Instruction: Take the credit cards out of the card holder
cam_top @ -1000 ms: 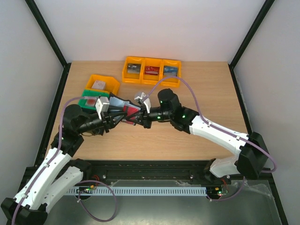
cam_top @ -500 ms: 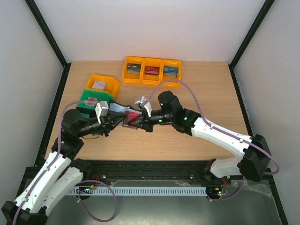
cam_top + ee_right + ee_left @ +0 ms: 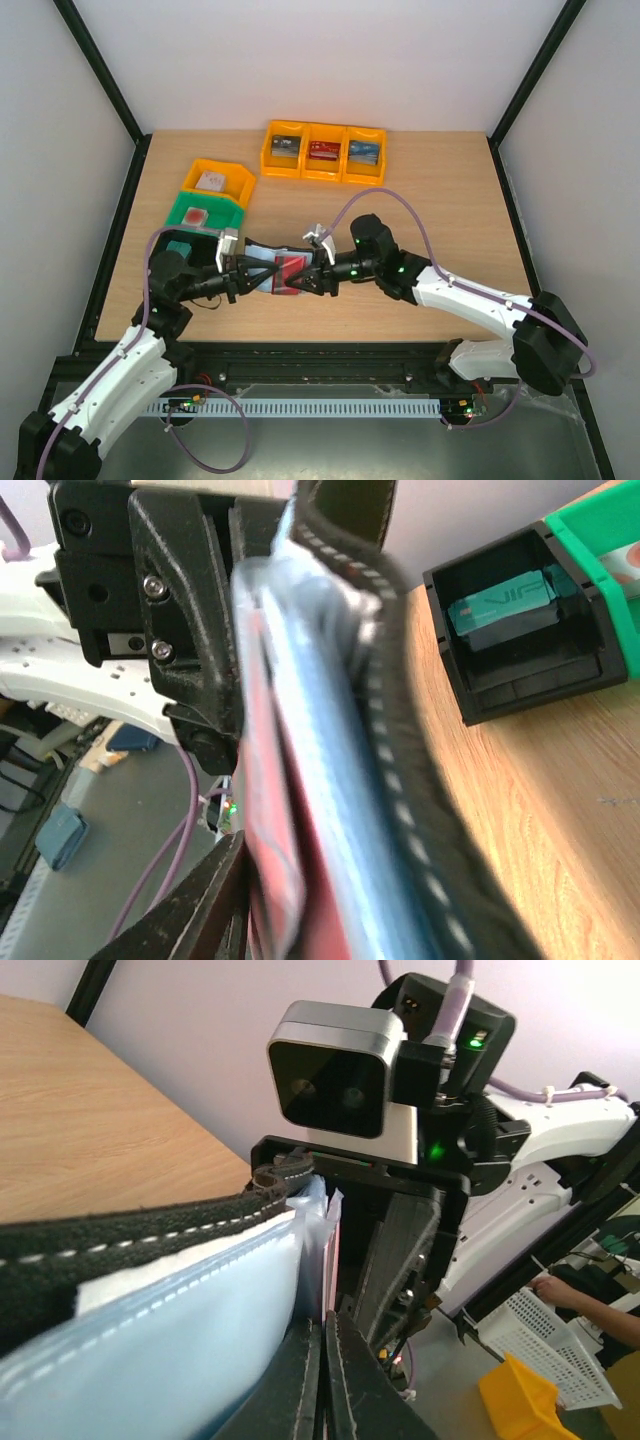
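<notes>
Left gripper (image 3: 243, 275): just clamped tight on holder (image 3: 262, 267) edge
Right gripper (image 3: 305, 283): loosening by red card (image 3: 291, 272); grip unclear
Holder: lowered, near side of green bin (image 3: 205, 212)
Meaning: regrip, no card out yet

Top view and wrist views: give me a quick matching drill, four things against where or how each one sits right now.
Things:
1. red card
2. teal card
3. left gripper
4. green bin

Places or states:
A. lying in the black bin
B. shut on the card holder
C. tucked in the card holder's pocket
D. next to a yellow bin

Pairs: 1-C, 2-A, 3-B, 4-D
</notes>
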